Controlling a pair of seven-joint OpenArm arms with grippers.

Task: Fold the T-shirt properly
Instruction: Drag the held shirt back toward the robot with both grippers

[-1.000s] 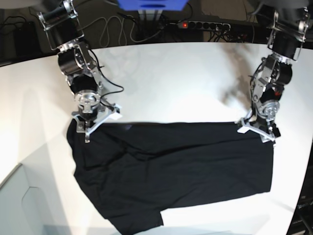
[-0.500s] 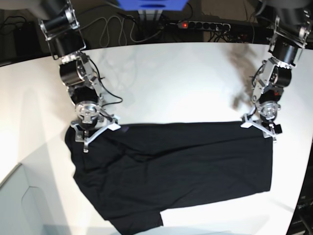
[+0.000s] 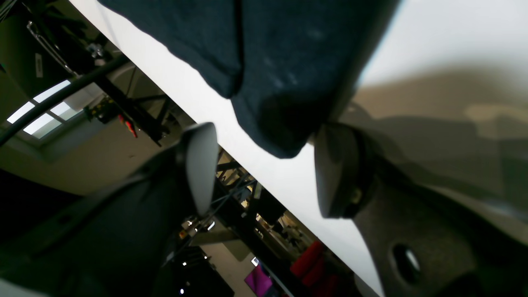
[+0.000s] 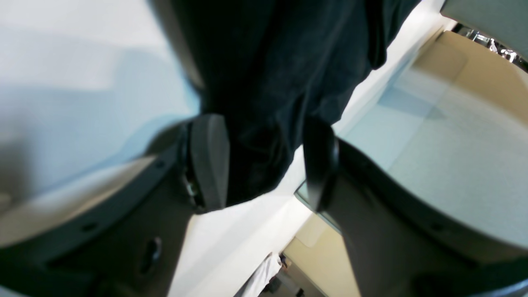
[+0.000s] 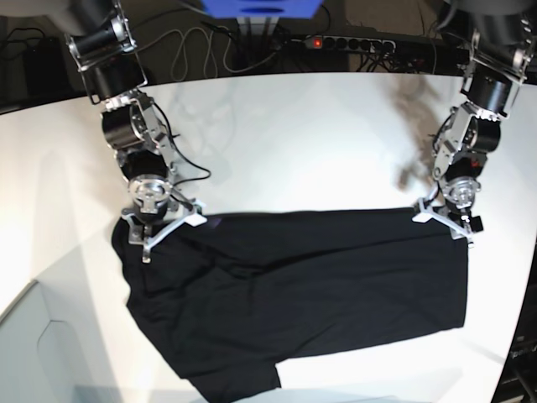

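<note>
The black T-shirt point(image 5: 294, 294) lies spread flat on the white table point(image 5: 294, 143), plain side up, with no print showing. My left gripper point(image 5: 445, 222) sits at the shirt's far right corner. In the left wrist view the gripper point(image 3: 268, 169) is open, and the shirt's corner point(image 3: 284, 103) hangs between the fingers without being pinched. My right gripper point(image 5: 155, 228) sits at the far left corner. In the right wrist view the gripper point(image 4: 264, 165) is open, with bunched black cloth point(image 4: 264, 103) filling the gap between the fingers.
A power strip point(image 5: 352, 42) and cables point(image 5: 201, 46) lie beyond the table's far edge. A grey box point(image 5: 25, 353) stands at the front left corner. The shirt's lower sleeve point(image 5: 239, 382) reaches close to the front edge.
My right gripper has come slightly forward and lower at the shirt's left corner, and that corner has shifted a little left. The left arm has straightened slightly. The shirt is otherwise still.
</note>
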